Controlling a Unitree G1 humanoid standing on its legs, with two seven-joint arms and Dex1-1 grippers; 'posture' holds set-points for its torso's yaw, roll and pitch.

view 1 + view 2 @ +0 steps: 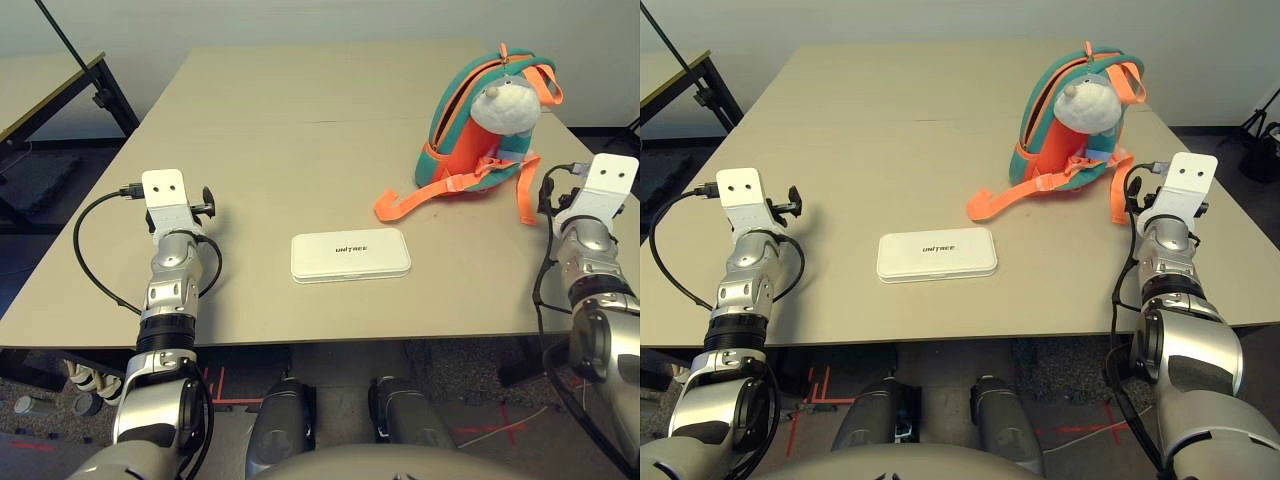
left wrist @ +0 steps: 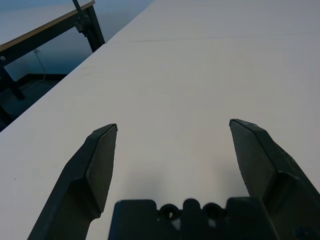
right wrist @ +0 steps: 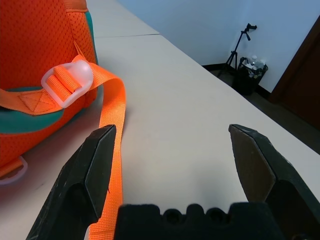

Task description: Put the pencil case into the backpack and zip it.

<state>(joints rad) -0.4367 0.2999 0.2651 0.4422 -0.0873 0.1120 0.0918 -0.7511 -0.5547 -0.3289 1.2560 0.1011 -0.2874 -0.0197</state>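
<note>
The flat white rectangular pencil case [image 1: 351,256] with rounded corners and small dark lettering is lying on the pale beige table [image 1: 300,110], near the front edge and about midway between the two silver forearms. The small teal backpack [image 1: 480,125] with orange panels is standing upright farther back on the robot's right, a grey-white plush toy [image 1: 505,105] hanging against its front and orange webbing straps [image 1: 415,198] trailing onto the tabletop toward the case without reaching it.

The head views are showing the layout but hiding the fingers behind white wrist blocks. The left wrist view is showing the left gripper [image 2: 172,131] with its black fingers [image 2: 97,165] spread wide over bare table, holding nothing, with a dark-framed side table [image 2: 50,30] beyond the edge. The right wrist view is showing the right gripper [image 3: 172,131] likewise spread wide and empty, just beside the backpack; one orange strap with a translucent plastic buckle [image 3: 67,82] is running under its left finger [image 3: 95,170]. A black tripod [image 3: 240,42] is standing by the far wall.
</note>
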